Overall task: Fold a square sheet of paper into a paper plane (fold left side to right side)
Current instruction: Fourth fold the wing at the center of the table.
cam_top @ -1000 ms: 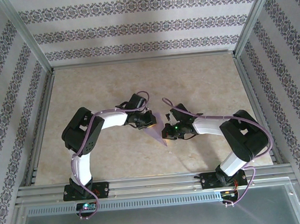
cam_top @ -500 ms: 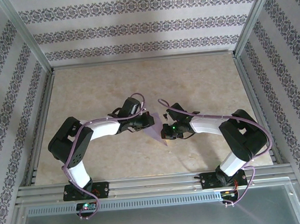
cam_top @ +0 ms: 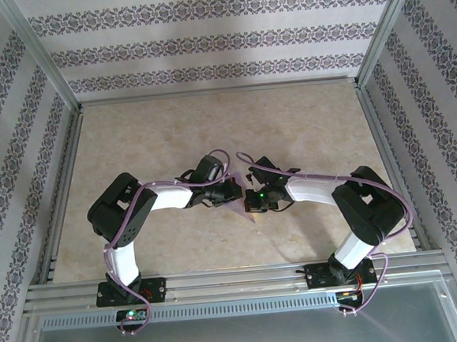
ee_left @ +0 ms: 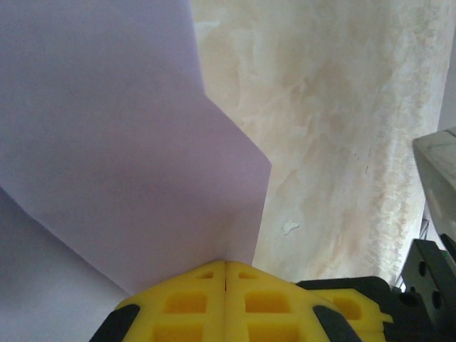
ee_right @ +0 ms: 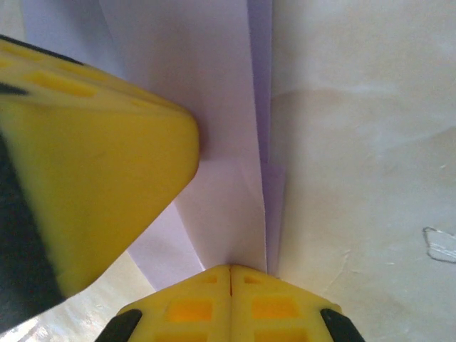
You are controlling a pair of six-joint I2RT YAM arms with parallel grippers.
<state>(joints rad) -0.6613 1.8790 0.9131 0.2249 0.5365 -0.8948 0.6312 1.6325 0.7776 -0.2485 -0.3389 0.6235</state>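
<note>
**Two pinches on the paper (cam_top: 243, 208), creasing under way**

We saw the paper near the middle of the worktop (cam_top: 304, 125), between the two arms and no longer a flat square. From above it read as a small lavender wedge with its point aimed at the near edge. How much of it touched the worktop we could not tell.

The left tool (ee_left: 226, 265) had its yellow fingers shut tight. The paper ran straight into their seam, so we judged it pinched there. A slanting fold line crossed the sheet and a stepped edge showed on the right.

The right tool (ee_right: 230, 269) was closed the same way on a narrow folded strip, with several layers stacked along the strip's right edge. A finger of the left tool sat just beside it, against the same paper.

We judged the step to be a late one. The layers were already doubled, and both tools were holding a fold together along its crease, not starting the left-to-right fold.

The next move, as we read it, called for one tool to keep its pinch while the other let go and pressed along the crease. The risk lay in thin paper slipping or tearing if both pulled apart.
</note>
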